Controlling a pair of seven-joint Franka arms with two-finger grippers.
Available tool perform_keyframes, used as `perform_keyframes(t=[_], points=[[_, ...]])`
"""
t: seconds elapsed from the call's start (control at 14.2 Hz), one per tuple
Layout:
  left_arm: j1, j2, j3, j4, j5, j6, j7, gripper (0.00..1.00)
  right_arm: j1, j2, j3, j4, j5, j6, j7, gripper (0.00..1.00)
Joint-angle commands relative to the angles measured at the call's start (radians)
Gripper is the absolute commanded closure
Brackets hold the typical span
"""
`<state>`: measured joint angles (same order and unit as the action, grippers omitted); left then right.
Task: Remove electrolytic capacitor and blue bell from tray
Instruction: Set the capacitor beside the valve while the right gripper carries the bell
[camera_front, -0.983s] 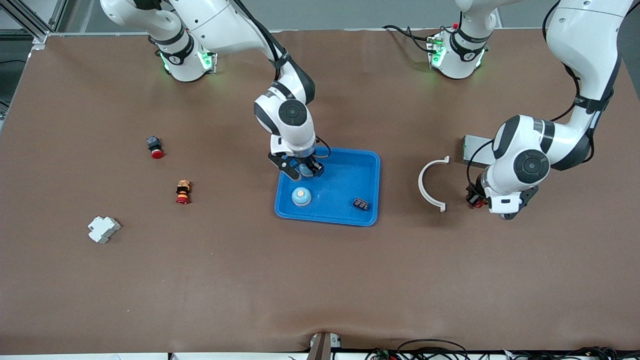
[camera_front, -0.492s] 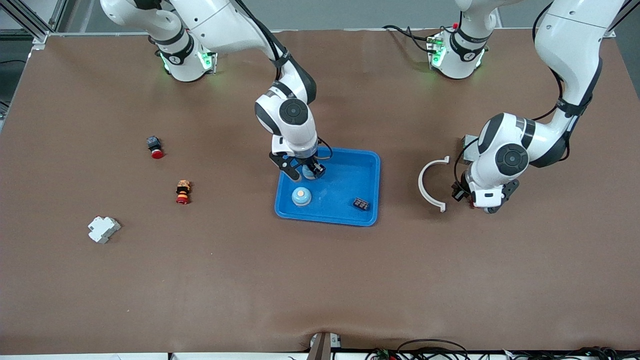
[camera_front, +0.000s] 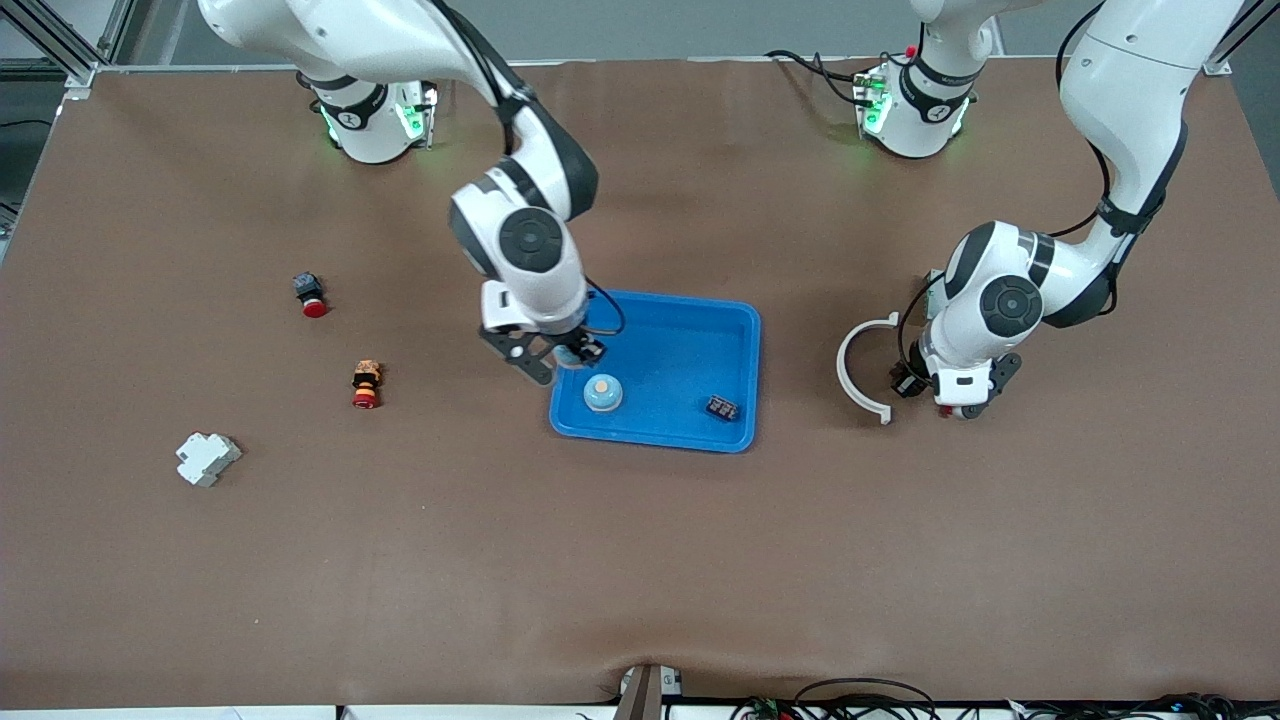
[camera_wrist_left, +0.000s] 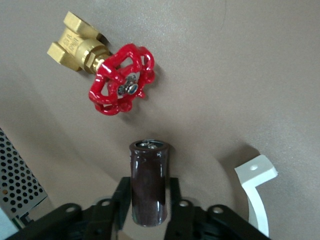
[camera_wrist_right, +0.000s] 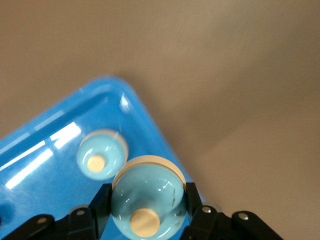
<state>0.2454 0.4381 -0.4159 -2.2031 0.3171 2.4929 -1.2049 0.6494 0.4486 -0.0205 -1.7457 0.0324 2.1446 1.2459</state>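
The right hand (camera_front: 556, 362), over the rim of the shallow bright blue plastic tray (camera_front: 738, 330), was clamped on a pale blue dome-shaped bell (camera_wrist_right: 145, 198). A second, matching bell (camera_front: 602, 393) sat in the tray. The left hand (camera_front: 925, 393), low over the brown tabletop (camera_front: 640, 560) toward the left arm's end, had its jaws around a dark cylindrical electrolytic capacitor (camera_wrist_left: 148, 181); whether gripping or releasing, I cannot tell. The capacitor was already out of the tray, the bell nearly out. No writing was legible.
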Motion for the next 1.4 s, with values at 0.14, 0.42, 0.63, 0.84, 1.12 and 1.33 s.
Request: perform_keyframes(t=[0.14, 0.42, 0.63, 0.84, 1.12, 1.33], points=[[0.005, -0.039, -0.007, -0.007, 0.025, 0.015, -0.01, 0.0, -0.175, -0.168, 0.016, -0.057, -0.015, -0.149, -0.309, 1.0], [0.009, -0.091, -0.032, 0.02, 0.023, 0.011, -0.024, 0.0, -0.321, -0.238, 0.016, -0.121, -0.015, -0.149, -0.566, 1.0], [0.006, -0.088, -0.076, 0.119, 0.008, -0.096, -0.027, 0.0, -0.408, -0.271, 0.016, -0.158, -0.015, -0.149, -0.718, 1.0], [0.002, -0.079, -0.118, 0.203, -0.044, -0.201, -0.062, 0.0, -0.493, -0.295, 0.016, -0.205, -0.015, -0.132, -0.866, 1.0], [-0.076, -0.058, -0.158, 0.275, -0.11, -0.203, -0.181, 0.0, -0.539, -0.333, 0.016, -0.306, -0.015, -0.046, -0.957, 1.0], [-0.171, -0.007, -0.158, 0.359, -0.11, -0.201, -0.289, 0.0, -0.579, -0.347, 0.016, -0.38, -0.015, 0.046, -1.012, 1.0]])
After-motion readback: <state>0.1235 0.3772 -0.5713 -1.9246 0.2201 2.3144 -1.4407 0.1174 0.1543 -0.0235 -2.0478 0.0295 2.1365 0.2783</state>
